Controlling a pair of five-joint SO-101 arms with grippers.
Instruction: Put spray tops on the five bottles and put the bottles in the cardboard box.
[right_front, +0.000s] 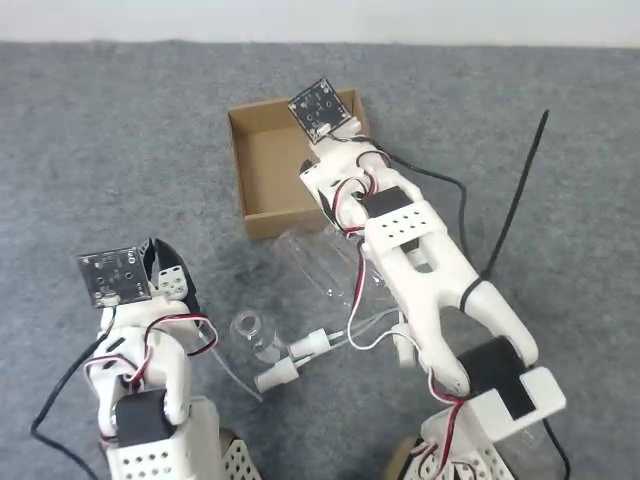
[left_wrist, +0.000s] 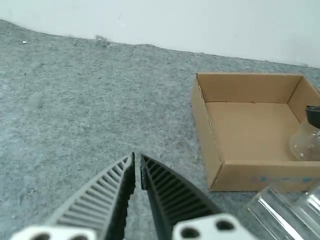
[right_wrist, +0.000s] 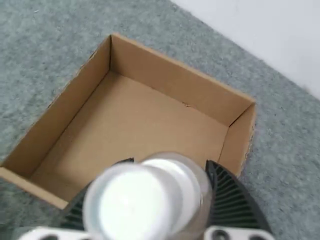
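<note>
The open cardboard box (right_front: 262, 165) sits on the grey felt, and its floor (right_wrist: 135, 120) is bare. My right gripper (right_wrist: 170, 167) hangs over the box's near right corner, shut on a clear bottle (right_wrist: 150, 200) with a white spray top. The same bottle's rounded bottom (left_wrist: 304, 142) hangs just above the box floor. My left gripper (left_wrist: 137, 170) is shut on nothing, low over the felt to the left of the box. Two large clear bottles lie in front of the box. A small open bottle (right_front: 255, 335) lies beside two white spray tops (right_front: 308, 346) (right_front: 278, 376).
The right arm (right_front: 430, 270) stretches from the front right across the loose bottles to the box. A black cable (right_front: 515, 215) runs along the right side. Open felt lies left of the box and behind it, up to the white wall (left_wrist: 200, 25).
</note>
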